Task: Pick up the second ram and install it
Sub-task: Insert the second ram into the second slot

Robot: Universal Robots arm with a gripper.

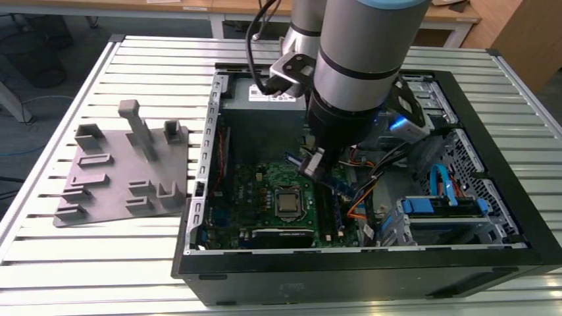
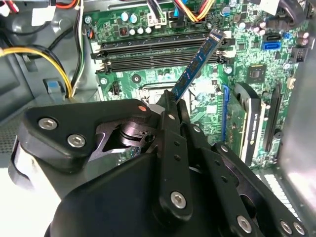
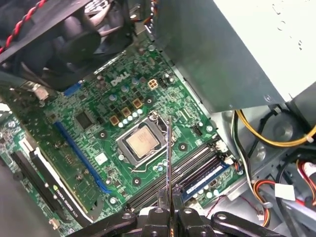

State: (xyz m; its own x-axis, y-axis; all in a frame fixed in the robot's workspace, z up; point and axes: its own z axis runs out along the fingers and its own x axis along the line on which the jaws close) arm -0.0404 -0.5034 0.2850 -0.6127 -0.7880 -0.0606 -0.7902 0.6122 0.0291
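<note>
My gripper hangs inside the open computer case and is shut on the second ram, a thin dark blue strip. In the second wrist view the ram sticks out from between the fingers and slants over the black memory slots without touching them. In the first wrist view it shows edge-on as a thin line rising from the gripper, above the slots beside the processor socket. Another blue strip sits in the outermost slot.
The green motherboard lies in the black case. Orange and yellow cables and blue drive bays crowd the exterior view's right. A grey fixture tray with upright posts lies outside the case on the slatted table.
</note>
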